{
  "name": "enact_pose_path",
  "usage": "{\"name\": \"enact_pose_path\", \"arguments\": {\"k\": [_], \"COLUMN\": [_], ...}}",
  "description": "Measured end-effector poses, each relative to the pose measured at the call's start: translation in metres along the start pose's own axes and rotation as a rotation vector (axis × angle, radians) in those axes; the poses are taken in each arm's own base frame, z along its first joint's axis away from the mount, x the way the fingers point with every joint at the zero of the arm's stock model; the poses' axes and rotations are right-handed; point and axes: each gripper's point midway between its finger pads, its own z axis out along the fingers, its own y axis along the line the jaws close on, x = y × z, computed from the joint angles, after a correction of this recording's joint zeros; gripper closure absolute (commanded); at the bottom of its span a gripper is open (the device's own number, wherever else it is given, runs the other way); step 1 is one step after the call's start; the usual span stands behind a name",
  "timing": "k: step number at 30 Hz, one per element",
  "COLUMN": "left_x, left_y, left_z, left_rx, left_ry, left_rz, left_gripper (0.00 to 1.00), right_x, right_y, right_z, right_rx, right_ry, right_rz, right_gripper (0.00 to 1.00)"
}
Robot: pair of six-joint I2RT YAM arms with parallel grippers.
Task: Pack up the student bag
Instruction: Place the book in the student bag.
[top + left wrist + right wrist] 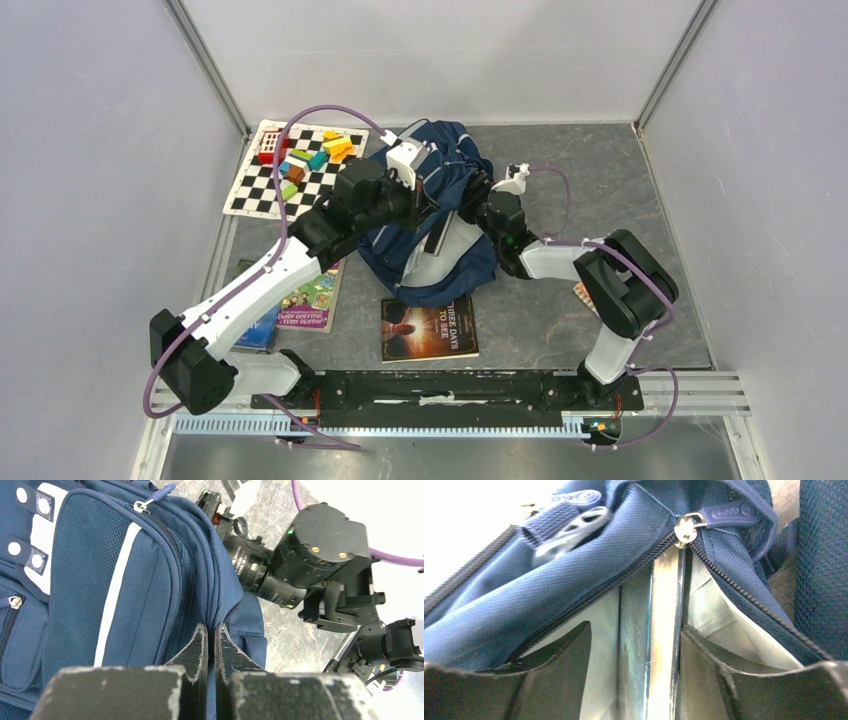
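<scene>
Top external view: the student bag (470, 262) lies slumped in the middle of the desk (590, 170), between the two arms. The left end effector (425, 200) is on the bag's left upper part and the right end effector (480, 196) meets it from the right side. A book (428, 328) lies flat just in front of the bag.

In the left wrist view, the left end effector (213, 630) has its fingers pressed almost together. A thin fold of the navy fabric beside a zip seam is pinched between them, and the bag's front pocket spreads out to the left.

In the right wrist view, the right end effector (635, 630) sits at the bag's unzipped mouth, fingers spread apart and gripping nothing. A thin, glossy flat item (664, 630) stands on edge between them inside the pale lining, below the zip pull (685, 530).
</scene>
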Motion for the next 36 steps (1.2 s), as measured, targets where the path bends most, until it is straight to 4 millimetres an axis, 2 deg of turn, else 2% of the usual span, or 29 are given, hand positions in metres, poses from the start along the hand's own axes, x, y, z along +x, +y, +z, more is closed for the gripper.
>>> {"name": "enact_pose_path", "arguments": {"k": [4, 10, 18, 25, 26, 28, 31, 33, 36], "left_x": [0.001, 0.0, 0.006, 0.015, 0.016, 0.02, 0.024, 0.025, 0.025], "left_y": [0.001, 0.004, 0.008, 0.012, 0.013, 0.015, 0.017, 0.017, 0.019], "left_z": [0.001, 0.002, 0.008, 0.022, 0.025, 0.03, 0.034, 0.034, 0.033], "left_rx": [0.002, -0.015, -0.023, -0.028, -0.029, -0.031, -0.034, -0.035, -0.046], "left_ry": [0.003, 0.001, 0.017, 0.038, 0.043, 0.052, 0.063, 0.064, 0.063], "left_rz": [-0.004, -0.005, -0.007, -0.005, -0.005, -0.004, 0.008, 0.012, 0.01], "left_gripper": [0.98, 0.98, 0.98, 0.96, 0.89, 0.61, 0.26, 0.14, 0.01], "right_x": [-0.012, -0.024, -0.058, -0.1, -0.105, -0.112, -0.11, -0.101, -0.082], "right_y": [0.007, 0.004, 0.012, 0.021, 0.02, 0.015, 0.002, -0.01, -0.03], "right_z": [-0.014, -0.036, -0.089, -0.14, -0.146, -0.16, -0.174, -0.182, -0.193], "right_rx": [-0.016, 0.021, 0.013, 0.016, 0.023, 0.047, 0.088, 0.111, 0.136], "right_ry": [-0.028, -0.055, -0.141, -0.194, -0.197, -0.19, -0.134, -0.067, 0.061], "right_rz": [-0.036, -0.068, -0.177, -0.419, -0.456, -0.542, -0.656, -0.72, -0.784], "right_gripper": [0.25, 0.18, 0.02, 0.02, 0.02, 0.02, 0.02, 0.02, 0.02]}}
